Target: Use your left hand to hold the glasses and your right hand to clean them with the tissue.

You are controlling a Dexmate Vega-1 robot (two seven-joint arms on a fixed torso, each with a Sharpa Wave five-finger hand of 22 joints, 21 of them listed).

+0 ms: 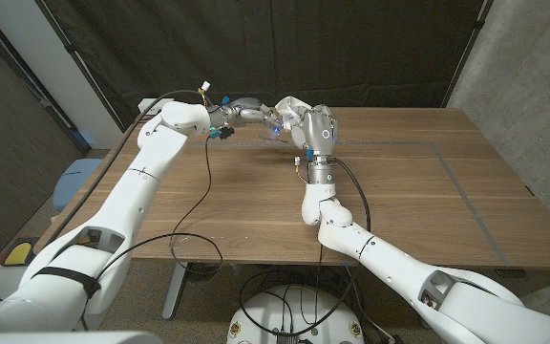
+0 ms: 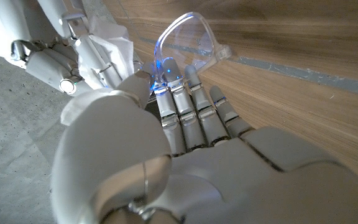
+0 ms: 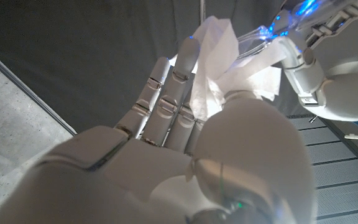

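My left hand (image 1: 248, 111) holds the clear glasses (image 2: 185, 38) up above the table's far edge, fingers (image 2: 185, 106) wrapped on the frame with a blue glint on it. My right hand (image 1: 299, 118) meets it from the other side, gripping a white tissue (image 3: 219, 68) that is pressed against the glasses (image 3: 272, 31). In the left wrist view the right hand (image 2: 67, 59) and the crumpled tissue (image 2: 114, 53) sit right beside the lens. In the head view the glasses (image 1: 273, 131) show as a small clear shape between the two hands.
The wooden table (image 1: 399, 201) stretches out below both arms, with a faint rectangle of tape lines (image 1: 447, 158) on its right half. A dark curtain (image 1: 351, 48) hangs behind. Black cables (image 1: 199, 220) trail from the left arm over the table's front edge.
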